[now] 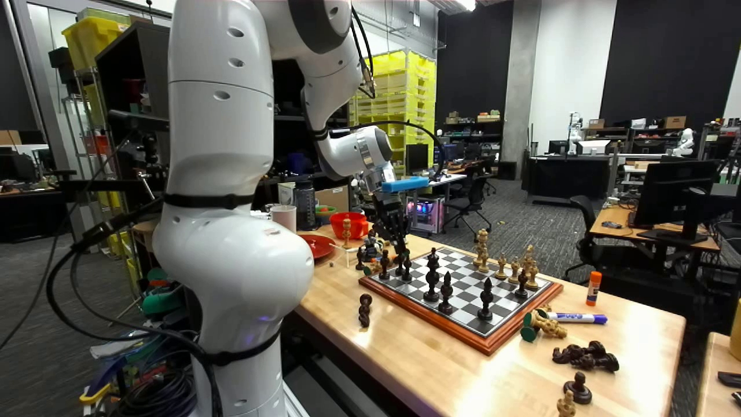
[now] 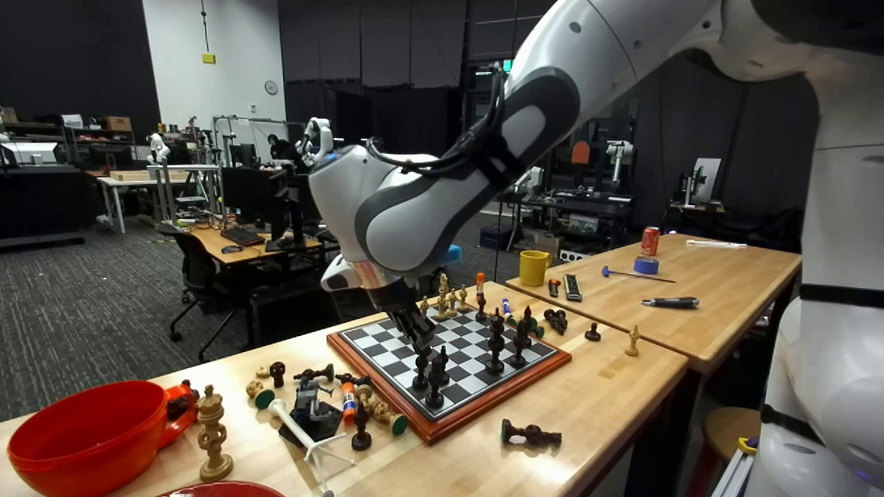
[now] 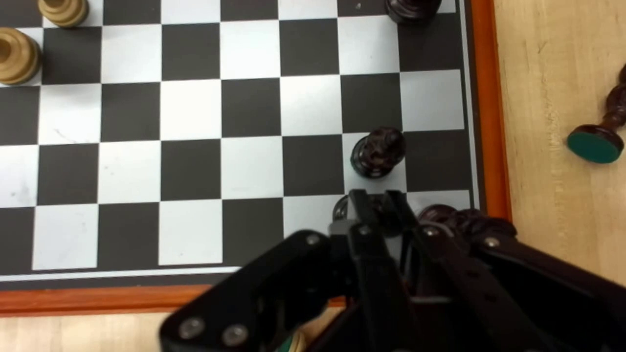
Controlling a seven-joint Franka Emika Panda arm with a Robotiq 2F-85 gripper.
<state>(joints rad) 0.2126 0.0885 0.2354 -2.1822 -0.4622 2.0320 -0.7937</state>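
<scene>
One dark chess piece point(image 2: 420, 373) stands upright on the wood-framed chessboard point(image 3: 252, 166), near a corner, its top pinched between the closed fingers of the black Robotiq gripper point(image 3: 376, 198); they hide its head, so its rank cannot be told. A second dark piece point(image 3: 379, 151) and a third dark piece point(image 3: 469, 220) stand close by in the same corner of the chessboard. Three tall dark pieces point(image 1: 432, 272) are spaced farther along the chessboard's robot-facing edge, and light wooden pieces point(image 1: 481, 252) stand along its opposite edge, with a small dark piece point(image 1: 521, 284) near them. On the light wood table point(image 1: 417, 359), just outside the chessboard's robot-facing edge, a fallen dark piece point(image 2: 532, 434) lies on its side. Off the chessboard's end nearest the gripper are an orange glue stick point(image 2: 349, 404), a small white tripod point(image 2: 293, 424), and, farther from the chessboard, a red bowl point(image 2: 103, 462) with a tall light piece point(image 2: 215, 442) upright beside it. Off the chessboard's far end lie a capped marker point(image 1: 577, 318), toppled light pieces point(image 1: 550, 327) and toppled dark pieces point(image 1: 590, 354); another orange glue stick point(image 1: 593, 288) stands there. Well beyond that end, a second table point(image 2: 725, 283) holds a yellow mug point(image 2: 532, 269), a red can point(image 2: 650, 241) and a roll of blue tape point(image 2: 646, 266).
</scene>
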